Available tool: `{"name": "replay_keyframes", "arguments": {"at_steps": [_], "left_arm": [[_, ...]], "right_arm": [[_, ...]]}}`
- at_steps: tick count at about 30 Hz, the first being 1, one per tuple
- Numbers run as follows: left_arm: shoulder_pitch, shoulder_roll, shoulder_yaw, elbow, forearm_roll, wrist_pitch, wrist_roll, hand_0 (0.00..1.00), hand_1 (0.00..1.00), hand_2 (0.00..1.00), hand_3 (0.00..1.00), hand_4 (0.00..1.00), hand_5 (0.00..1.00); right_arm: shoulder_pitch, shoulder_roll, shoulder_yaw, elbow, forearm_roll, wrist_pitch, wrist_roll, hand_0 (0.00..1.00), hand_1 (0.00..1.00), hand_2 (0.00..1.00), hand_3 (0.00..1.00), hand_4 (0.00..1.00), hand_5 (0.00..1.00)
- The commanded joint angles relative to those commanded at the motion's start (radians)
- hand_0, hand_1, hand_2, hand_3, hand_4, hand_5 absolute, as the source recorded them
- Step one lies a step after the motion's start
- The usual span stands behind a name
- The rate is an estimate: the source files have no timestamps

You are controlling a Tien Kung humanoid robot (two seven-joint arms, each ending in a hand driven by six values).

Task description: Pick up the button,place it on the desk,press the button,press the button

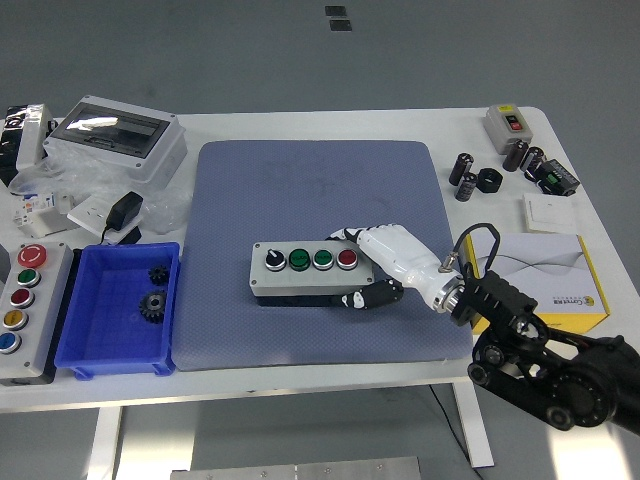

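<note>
Head view: the button box, grey with one black knob, two green buttons and one red button, lies flat on the blue-grey mat, toward its near edge. The right hand clasps the box's right end, fingers along the far side, thumb against the near side. A blue bin holding gears sits left of the mat.

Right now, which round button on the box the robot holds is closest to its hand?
The red button, last in the row on the box, beside the right hand; the two green ones sit further left.
</note>
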Motion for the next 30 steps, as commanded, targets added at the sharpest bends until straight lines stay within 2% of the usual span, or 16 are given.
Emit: {"name": "replay_keyframes", "arguments": {"at_steps": [5,6,11,12,17,18,30], "left_arm": [[0.0,0.0,0.003,0.0,-0.003,0.0,0.0,0.626,0.548,0.532,0.601,0.623,0.189],[0.0,0.0,0.003,0.0,-0.004,0.0,0.0,0.626,0.549,0.531,0.601,0.623,0.194],[0.0,0.0,0.004,0.0,-0.004,0.0,0.0,0.626,0.549,0.531,0.601,0.623,0.194],[0.0,0.001,0.004,0.0,-0.005,0.0,-0.002,0.626,0.548,0.531,0.601,0.622,0.194],[-0.001,0.001,0.006,0.0,-0.008,0.004,-0.01,0.626,0.548,0.531,0.601,0.622,0.194],[-0.001,0.001,0.006,0.0,-0.007,0.005,-0.01,0.626,0.549,0.531,0.6,0.621,0.193],[-0.001,0.0,0.004,0.0,-0.004,0.003,-0.009,0.625,0.546,0.53,0.599,0.621,0.194]], "right_arm": [[-0.003,-0.004,0.006,-0.003,0.024,0.022,-0.002,0.526,0.568,0.537,0.587,0.457,0.002],[-0.004,-0.005,0.008,-0.002,0.029,0.026,-0.002,0.696,0.684,0.665,0.683,0.336,0.002],[-0.006,-0.011,0.018,0.006,0.049,0.041,0.004,0.696,0.684,0.665,0.683,0.336,0.002],[-0.006,-0.012,0.02,0.007,0.052,0.044,0.005,0.837,0.8,0.811,0.854,0.489,0.002],[-0.009,-0.018,0.027,0.014,0.084,0.058,0.014,0.837,0.8,0.811,0.854,0.489,0.002],[-0.01,-0.019,0.028,0.016,0.091,0.062,0.017,0.883,0.836,0.854,0.903,0.563,0.002],[-0.013,-0.025,0.033,0.021,0.093,0.077,0.032,0.906,0.861,0.87,0.947,0.611,0.002]]}}
